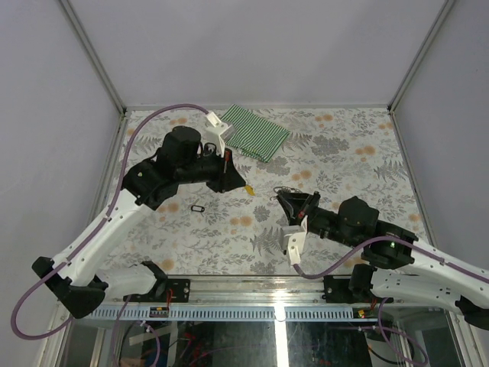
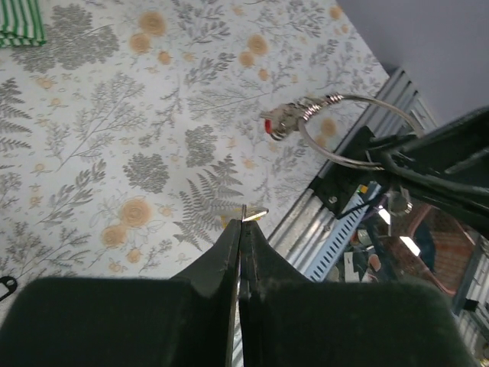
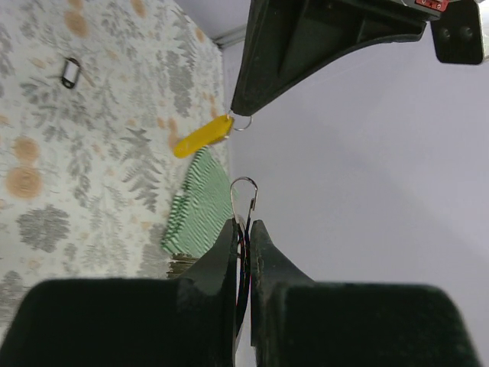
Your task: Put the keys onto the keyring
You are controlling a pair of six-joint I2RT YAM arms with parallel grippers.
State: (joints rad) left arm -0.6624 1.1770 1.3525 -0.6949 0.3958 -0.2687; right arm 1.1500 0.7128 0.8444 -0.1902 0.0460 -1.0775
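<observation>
My left gripper (image 1: 241, 183) is shut on a silver key, and the key's yellow tag (image 1: 250, 189) hangs from the fingertips above the table. In the left wrist view only the key's tip (image 2: 244, 215) pokes out of the shut jaws. My right gripper (image 1: 282, 198) is shut on the keyring (image 2: 353, 130), thin silver wire rings with a small red tag (image 2: 269, 127). In the right wrist view a wire loop (image 3: 243, 191) sticks up from the jaws, just below the yellow tag (image 3: 202, 137). The black-tagged key (image 1: 199, 207) lies on the table, left of both grippers.
A folded green-and-white striped cloth (image 1: 257, 131) lies at the back of the floral table (image 1: 344, 145). The metal rail (image 1: 252, 284) runs along the near edge. Grey walls enclose the back and sides.
</observation>
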